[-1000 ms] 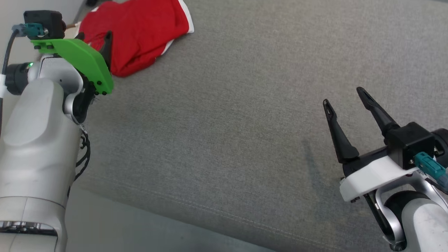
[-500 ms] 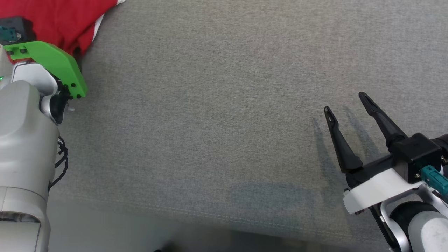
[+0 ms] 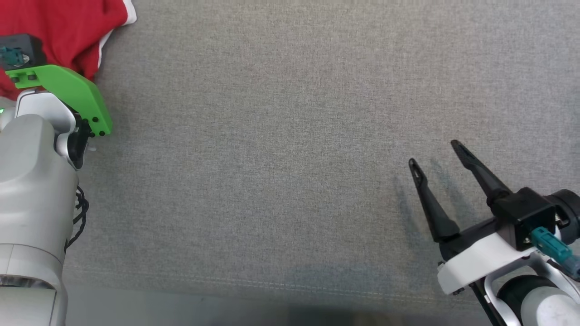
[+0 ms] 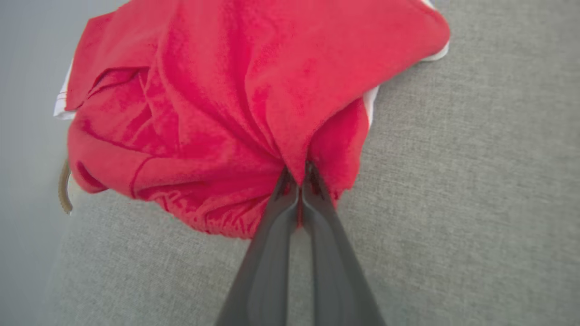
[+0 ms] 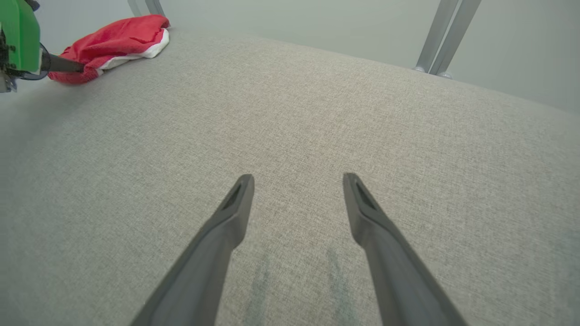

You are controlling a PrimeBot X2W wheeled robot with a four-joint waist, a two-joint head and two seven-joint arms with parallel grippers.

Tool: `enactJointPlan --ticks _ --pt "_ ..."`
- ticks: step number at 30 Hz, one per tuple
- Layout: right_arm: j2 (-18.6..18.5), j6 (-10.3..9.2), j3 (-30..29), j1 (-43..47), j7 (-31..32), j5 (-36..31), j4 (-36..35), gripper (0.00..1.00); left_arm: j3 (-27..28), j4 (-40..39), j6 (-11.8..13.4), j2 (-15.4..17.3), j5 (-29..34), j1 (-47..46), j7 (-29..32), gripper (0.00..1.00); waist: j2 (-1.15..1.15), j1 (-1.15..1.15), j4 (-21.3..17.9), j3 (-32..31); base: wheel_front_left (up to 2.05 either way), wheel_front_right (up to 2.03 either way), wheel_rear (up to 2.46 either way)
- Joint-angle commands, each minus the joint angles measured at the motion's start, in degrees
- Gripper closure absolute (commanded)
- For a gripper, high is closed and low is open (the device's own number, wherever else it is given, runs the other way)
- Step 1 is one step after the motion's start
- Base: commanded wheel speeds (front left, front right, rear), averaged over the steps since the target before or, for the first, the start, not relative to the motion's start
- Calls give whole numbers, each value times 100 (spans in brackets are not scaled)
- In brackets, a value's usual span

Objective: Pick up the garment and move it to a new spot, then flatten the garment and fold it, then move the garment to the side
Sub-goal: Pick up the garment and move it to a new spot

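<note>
Left gripper point(image 4: 299, 179) clenched on red garment point(image 4: 235, 104) fold – right gripper point(image 3: 435, 154) released, hovering over grey cushion point(image 3: 281, 136).

Bare test space: grey fabric surface point(image 3: 290, 136) (stitched seam point(image 3: 272, 284)), metal legs point(image 5: 453, 36).

We find open fabric surface point(image 3: 290, 136) from centre to three o'clock; the garment point(image 3: 59, 27) blocks ten o'clock.

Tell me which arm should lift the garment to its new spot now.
Left. The left tool is shut on a fold of the red garment, so it can lift straight away. The right tool stands open over the grey surface, well apart from the garment and holding nothing.
</note>
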Motion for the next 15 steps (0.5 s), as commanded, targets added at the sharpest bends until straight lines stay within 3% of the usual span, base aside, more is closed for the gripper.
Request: enactJointPlan --ticks 1,8,15 --pt "-4 -2 49 -25 -63 25 78 0 -45 -23 -75 12 36 -21 -63 100 0 0 8 -181 0 0 0" --pt "211 -2 102 -155 -378 124 600 0 -150 -266 -258 -298 -4 -287 -439 100 0 0 -57 -885 0 0 0" --pt "492 -2 235 -180 -728 260 1245 0 -443 -649 -414 -743 7 -402 -547 100 0 0 -378 -1785 0 0 0"
